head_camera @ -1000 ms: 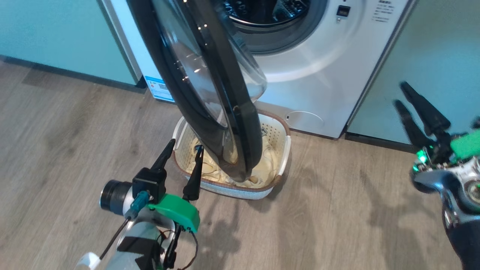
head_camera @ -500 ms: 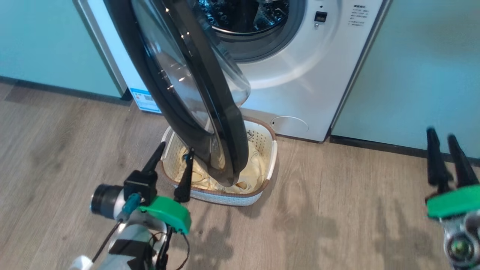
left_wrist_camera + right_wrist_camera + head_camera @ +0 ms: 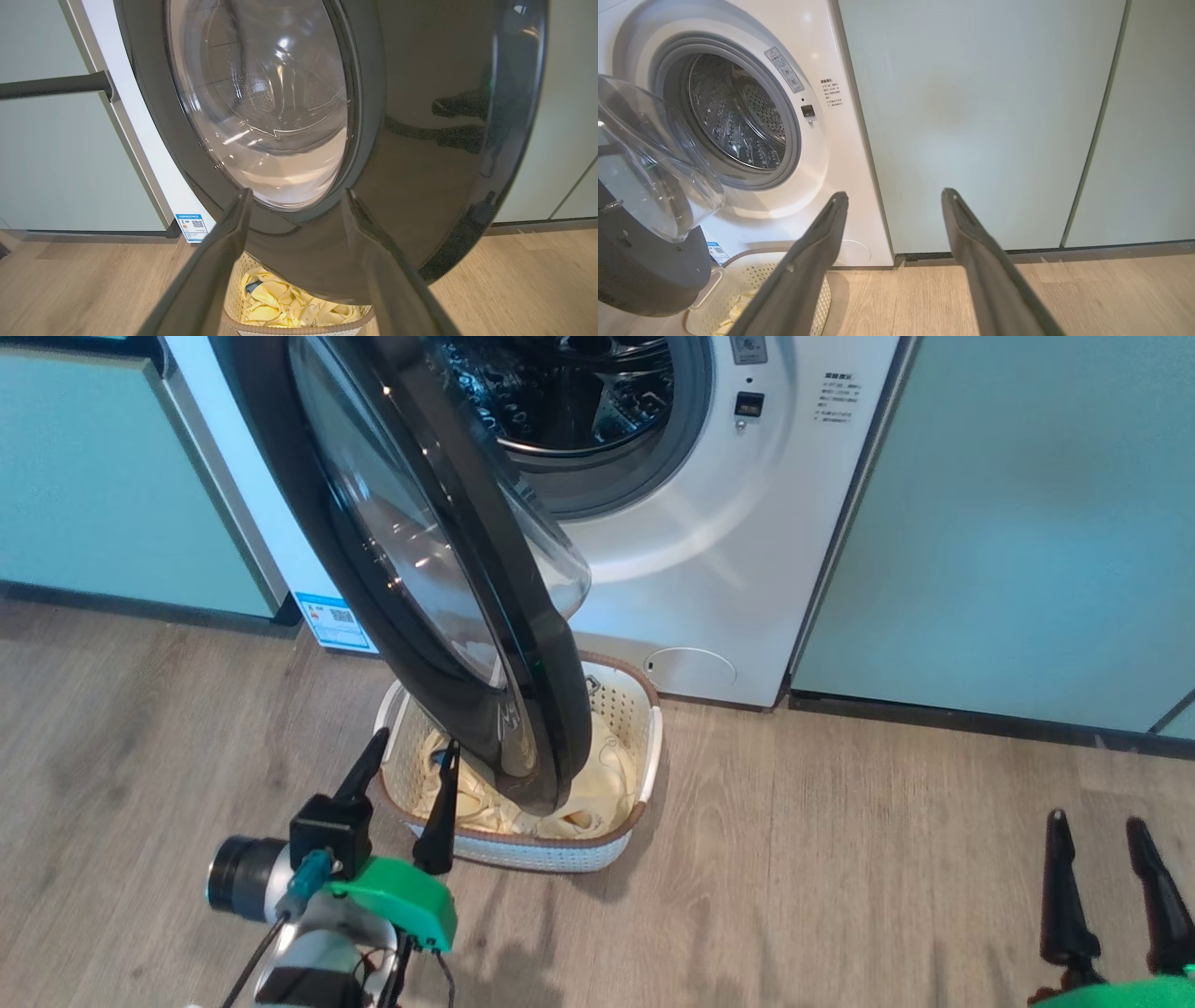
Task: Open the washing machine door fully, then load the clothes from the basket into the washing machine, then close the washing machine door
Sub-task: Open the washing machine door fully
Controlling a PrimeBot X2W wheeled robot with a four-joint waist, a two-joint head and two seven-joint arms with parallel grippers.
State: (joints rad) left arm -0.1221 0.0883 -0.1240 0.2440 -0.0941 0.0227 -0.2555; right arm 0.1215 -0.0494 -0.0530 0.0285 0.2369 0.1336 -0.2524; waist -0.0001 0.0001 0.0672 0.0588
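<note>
The large round glossy black washing machine door (image 3: 411,569), with its clear bulging glass bowl, stands only partly swung out from the white front-loading washing machine (image 3: 747,523). In the head view its lower edge hangs over the small cream-white perforated plastic basket (image 3: 532,854) on the wood-plank floor (image 3: 840,849). The pale yellow clothes (image 3: 597,784) lie in that basket, half hidden behind the door.

The main risk, as I judge it, is reaching for the clothes while the door blocks the way: a finger could strike the glossy rim or knock the door back toward the steel drum (image 3: 560,392). The left tool (image 3: 415,740) sits with both fingers spread wide and empty, just beside the door's lower edge and the basket's near rim. A careless push could catch the rim and shove the light basket. The right tool (image 3: 1097,821) is spread and empty too, well apart to the right, near the pale teal cabinets (image 3: 1027,523).

Count: one machine, one door, one basket, one cloth bundle with one small blue piece (separate garments cannot be told), two tools with two fingers each.
</note>
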